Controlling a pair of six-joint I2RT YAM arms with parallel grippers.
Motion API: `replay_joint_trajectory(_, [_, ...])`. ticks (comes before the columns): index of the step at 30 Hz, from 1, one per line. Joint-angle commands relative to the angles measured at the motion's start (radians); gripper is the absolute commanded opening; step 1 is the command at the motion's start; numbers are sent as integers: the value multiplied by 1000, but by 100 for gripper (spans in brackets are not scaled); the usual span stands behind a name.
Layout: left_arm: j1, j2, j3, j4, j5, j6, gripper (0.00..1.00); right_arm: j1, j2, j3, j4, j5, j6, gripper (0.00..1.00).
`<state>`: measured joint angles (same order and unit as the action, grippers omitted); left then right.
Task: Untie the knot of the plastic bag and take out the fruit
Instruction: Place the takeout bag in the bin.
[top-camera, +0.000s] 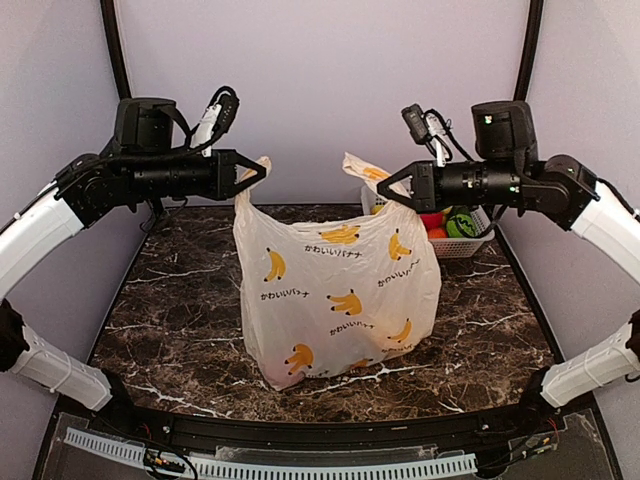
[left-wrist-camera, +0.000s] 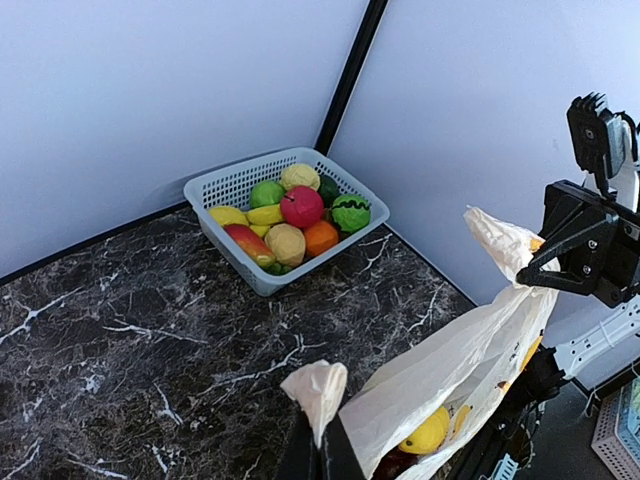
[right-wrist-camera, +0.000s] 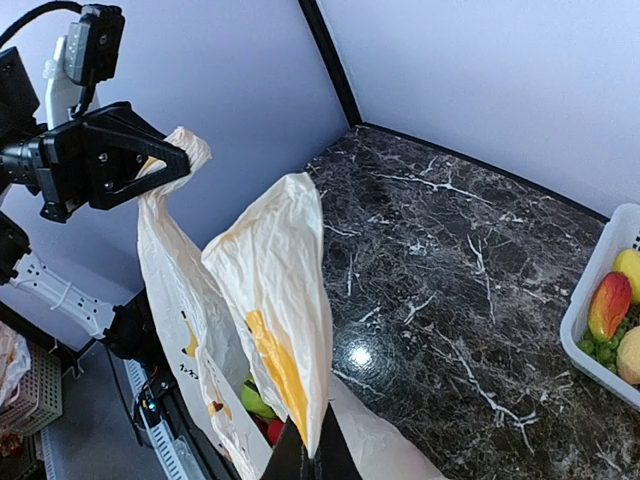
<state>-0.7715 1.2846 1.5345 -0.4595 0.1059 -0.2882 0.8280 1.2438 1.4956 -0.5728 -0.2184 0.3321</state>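
Note:
The plastic bag (top-camera: 335, 290), cream with banana prints, stands mid-table with its mouth pulled open. No knot shows; its two handles are apart. My left gripper (top-camera: 262, 170) is shut on the left handle (left-wrist-camera: 318, 385), held high. My right gripper (top-camera: 380, 185) is shut on the right handle (right-wrist-camera: 275, 280), also held high. Fruit lies inside the bag: a yellow piece (left-wrist-camera: 428, 432) in the left wrist view, and a green piece (right-wrist-camera: 255, 400) and a red piece (right-wrist-camera: 272, 430) in the right wrist view. The bag's walls hide the rest.
A white mesh basket (top-camera: 470, 245) of other toy fruit stands at the back right by the wall; it also shows in the left wrist view (left-wrist-camera: 230, 185). The dark marble table (top-camera: 170, 330) lies around the bag. Walls close the back and sides.

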Motion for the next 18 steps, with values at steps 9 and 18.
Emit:
replay_joint_trajectory(9, [168, 135, 110, 72, 88, 70, 1, -75, 351, 327, 66, 20, -23, 0])
replay_joint_trajectory(18, [175, 24, -61, 304, 159, 151, 1, -39, 237, 195, 234, -140, -113, 0])
